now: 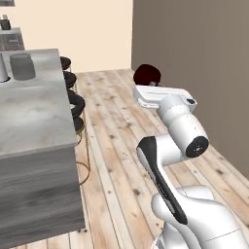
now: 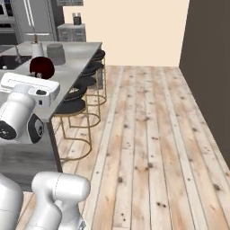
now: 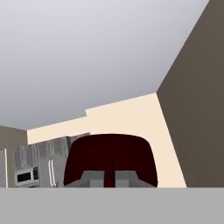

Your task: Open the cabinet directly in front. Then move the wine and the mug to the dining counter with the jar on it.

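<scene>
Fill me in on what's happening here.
The white arm's hand is shut on the dark red mug, carrying it in the air beside the dining counter. A grey jar already sits on that counter, with black stools lined along its edge. The mug has not been set down yet.

— What sits in my pincer (image 3: 110,178)?
— The dark red mug (image 3: 110,157), clamped between my fingertips, close against the lens.
— And behind it?
— Grey ceiling, a cream wall, a brown wall at right, grey cabinets (image 3: 43,159) at lower left.
</scene>
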Motion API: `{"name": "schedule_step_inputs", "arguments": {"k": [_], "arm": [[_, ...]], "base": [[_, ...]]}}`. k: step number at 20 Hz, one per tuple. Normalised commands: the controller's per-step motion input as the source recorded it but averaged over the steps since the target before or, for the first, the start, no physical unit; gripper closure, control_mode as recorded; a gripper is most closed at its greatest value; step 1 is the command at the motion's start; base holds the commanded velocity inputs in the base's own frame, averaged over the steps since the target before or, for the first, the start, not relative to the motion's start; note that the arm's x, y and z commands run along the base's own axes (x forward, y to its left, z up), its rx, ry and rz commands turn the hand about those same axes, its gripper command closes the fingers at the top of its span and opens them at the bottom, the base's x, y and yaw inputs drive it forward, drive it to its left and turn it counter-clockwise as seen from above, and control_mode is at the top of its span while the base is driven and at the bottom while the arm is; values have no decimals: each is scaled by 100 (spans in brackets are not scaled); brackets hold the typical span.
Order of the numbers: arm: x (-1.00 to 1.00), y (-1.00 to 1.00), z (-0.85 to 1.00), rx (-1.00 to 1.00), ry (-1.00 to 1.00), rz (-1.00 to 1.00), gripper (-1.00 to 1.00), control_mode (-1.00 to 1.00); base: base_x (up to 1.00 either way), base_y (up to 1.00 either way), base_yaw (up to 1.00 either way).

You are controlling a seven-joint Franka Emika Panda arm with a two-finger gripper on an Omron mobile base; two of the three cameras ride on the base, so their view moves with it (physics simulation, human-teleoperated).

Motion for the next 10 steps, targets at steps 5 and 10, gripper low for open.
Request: {"name": "schedule_step_inputs", "arguments": {"k": [5,10], "arm": [[0,0,0,0,0,0,100,100],[0,0,0,0,0,0,100,100]], "base": [[12,-100,1],[61,-100,0]]}}
